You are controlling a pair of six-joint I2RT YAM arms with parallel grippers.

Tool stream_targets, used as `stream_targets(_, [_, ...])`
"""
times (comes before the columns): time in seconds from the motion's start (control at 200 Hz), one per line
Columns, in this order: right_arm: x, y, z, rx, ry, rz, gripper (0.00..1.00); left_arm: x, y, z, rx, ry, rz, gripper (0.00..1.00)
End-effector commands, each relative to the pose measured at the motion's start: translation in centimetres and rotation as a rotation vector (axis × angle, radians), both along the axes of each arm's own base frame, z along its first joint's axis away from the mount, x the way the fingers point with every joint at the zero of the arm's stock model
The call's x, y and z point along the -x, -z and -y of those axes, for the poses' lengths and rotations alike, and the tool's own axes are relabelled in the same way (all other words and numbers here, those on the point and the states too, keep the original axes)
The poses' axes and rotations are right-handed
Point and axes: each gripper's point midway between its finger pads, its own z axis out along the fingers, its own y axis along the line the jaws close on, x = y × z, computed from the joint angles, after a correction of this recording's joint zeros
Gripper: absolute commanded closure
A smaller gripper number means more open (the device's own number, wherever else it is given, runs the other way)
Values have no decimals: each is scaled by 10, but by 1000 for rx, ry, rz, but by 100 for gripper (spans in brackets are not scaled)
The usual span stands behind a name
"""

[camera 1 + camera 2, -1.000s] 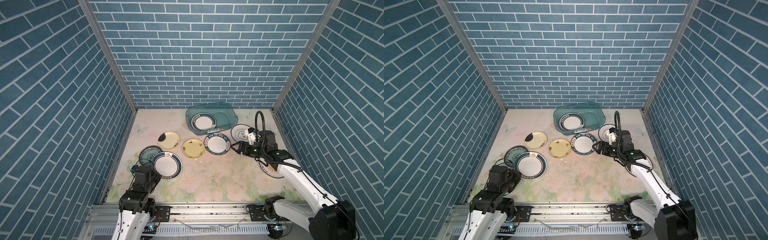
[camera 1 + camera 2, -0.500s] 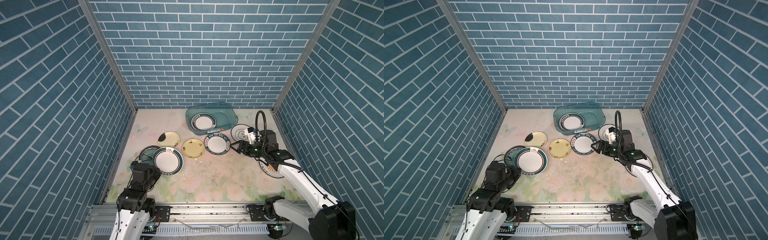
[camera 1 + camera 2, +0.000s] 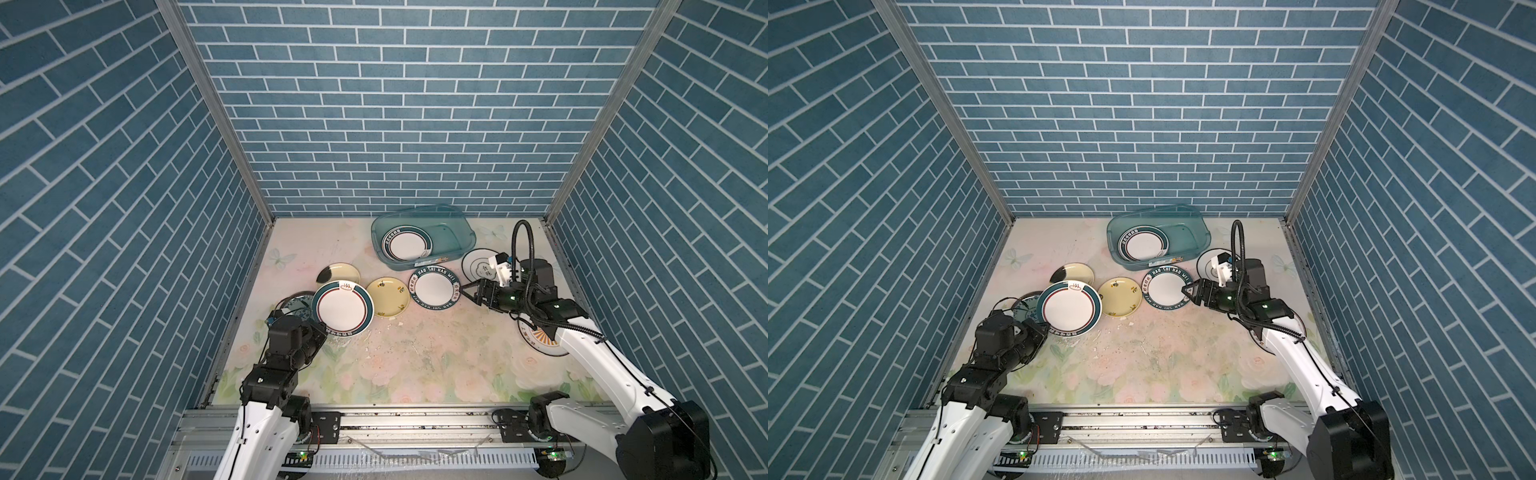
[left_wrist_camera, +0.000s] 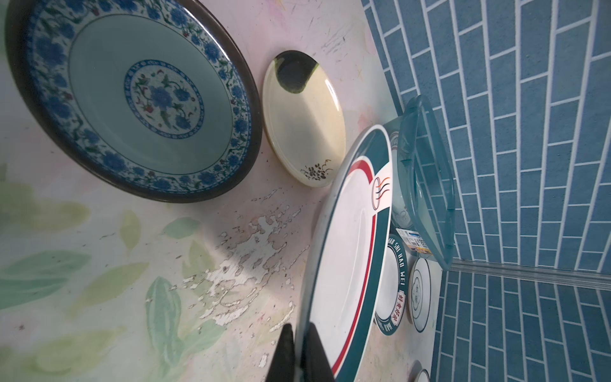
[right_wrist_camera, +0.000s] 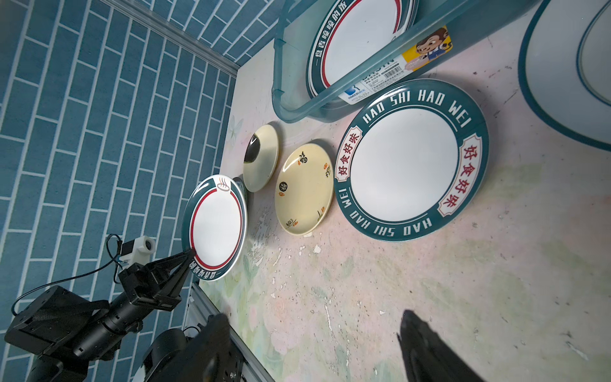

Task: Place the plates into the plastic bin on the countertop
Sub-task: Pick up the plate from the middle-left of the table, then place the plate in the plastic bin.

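My left gripper (image 3: 321, 331) (image 4: 299, 330) is shut on the near rim of a white plate with a dark green rim and red ring (image 3: 343, 308) (image 4: 350, 251). The plate hangs tilted above the countertop (image 3: 415, 353). The teal plastic bin (image 3: 457, 232) stands at the back, with one green-rimmed plate (image 3: 406, 246) inside. My right gripper (image 3: 464, 289) (image 5: 312, 317) is open and empty beside the right edge of the "HAO SHI HAO WEI" plate (image 3: 434, 287) (image 5: 410, 158).
More plates lie flat on the countertop. These are a yellow one (image 3: 386, 297), a cream one with a black patch (image 3: 338, 274), a teal patterned one (image 4: 142, 99) and a thin-rimmed white one (image 3: 478, 266). Another plate (image 3: 540, 336) lies under my right arm.
My left gripper has lifted the green-rimmed plate off the countertop and carried it a little toward the back. The right arm has barely moved.
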Motion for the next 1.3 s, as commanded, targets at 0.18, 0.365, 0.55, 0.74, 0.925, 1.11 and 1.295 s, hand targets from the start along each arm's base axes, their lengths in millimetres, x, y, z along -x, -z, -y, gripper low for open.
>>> stream_targets(0.18, [-2, 4, 1, -19, 7, -21, 19, -31, -46, 16, 44, 47, 153, 100])
stream_targets(0.365, [-5, 1, 4, -19, 18, -10, 19, -50, -57, 37, 32, 104, 172, 100])
stream_targets(0.55, [-17, -9, 4, -23, 32, 2, 19, -70, -85, 64, -23, 216, 206, 100])
stream_targets(0.74, [-25, -19, 5, -20, 42, 33, 19, -99, -124, 78, -119, 283, 268, 100])
stream_targets(0.925, [-23, -19, 9, 3, 47, 47, 19, -130, -137, 97, -159, 338, 305, 100])
stream_targets(1.11, [-21, -25, 17, 14, 86, 108, 19, -157, -133, 111, -191, 384, 294, 100])
stream_targets(1.295, [-22, -25, 20, 22, 109, 123, 19, -183, -127, 123, -227, 430, 277, 100])
